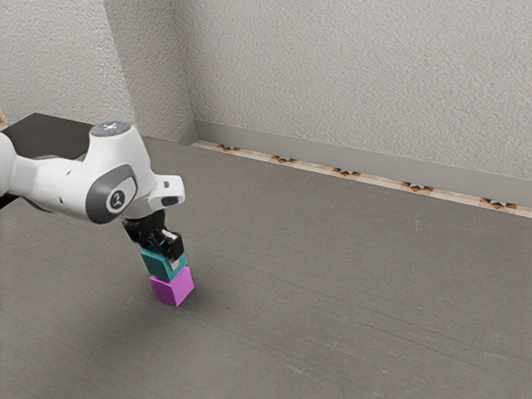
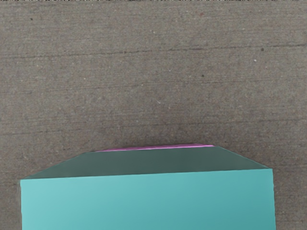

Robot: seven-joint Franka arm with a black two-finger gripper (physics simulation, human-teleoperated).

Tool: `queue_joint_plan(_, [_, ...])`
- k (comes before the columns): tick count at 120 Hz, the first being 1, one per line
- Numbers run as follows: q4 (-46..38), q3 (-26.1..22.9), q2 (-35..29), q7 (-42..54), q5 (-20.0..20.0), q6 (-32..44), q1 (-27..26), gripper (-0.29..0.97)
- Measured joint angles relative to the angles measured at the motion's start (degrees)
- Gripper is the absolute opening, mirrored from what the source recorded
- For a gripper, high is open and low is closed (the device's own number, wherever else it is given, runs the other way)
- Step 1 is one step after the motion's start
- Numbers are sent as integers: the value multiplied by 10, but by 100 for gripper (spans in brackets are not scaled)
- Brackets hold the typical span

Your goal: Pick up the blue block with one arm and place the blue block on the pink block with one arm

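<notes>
Starting with the exterior view. Counting one white arm (image 1: 75, 187), reaching in from the exterior view's left and bending down to one black hand (image 1: 160, 248). Counting two blocks, one of each colour: one blue block (image 1: 162, 266) (honestly reads more teal) and one pink block (image 1: 173, 288). Finding the blue block stacked right on the pink block, bottom face touching the pink top, both turned with a corner toward the camera. Seeing the hand closed on the upper part of the blue block, one finger on each of two opposite sides, so gripping it. Both blocks out on a grey floor (image 1: 349, 274). Further back, pale textured walls meeting at a corner, with one grey skirting board (image 1: 357, 156) and one strip of patterned tiles (image 1: 349, 173) along their foot. Also one dark slab (image 1: 50, 133) behind the arm at the exterior view's upper left, can't tell what.

Over to the wrist view. Same count here: one blue block (image 2: 148, 201) right under the hand, two faces on show, one bright and one shaded. Just past its far edge, one thin sliver of the pink block (image 2: 153, 147) peeking out. Beyond that, grey speckled floor (image 2: 153, 72).
</notes>
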Motion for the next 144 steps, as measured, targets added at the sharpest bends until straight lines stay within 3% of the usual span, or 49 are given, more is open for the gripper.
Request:
queue_joint_plan(81, [-16, 1, -10, 57, -23, 7, 0, 40])
queue_joint_plan(109, [-17, 1, -12, 73, -27, 7, 8, 57])
queue_joint_plan(144, [-16, 21, -112, 87, -26, -11, -4, 64])
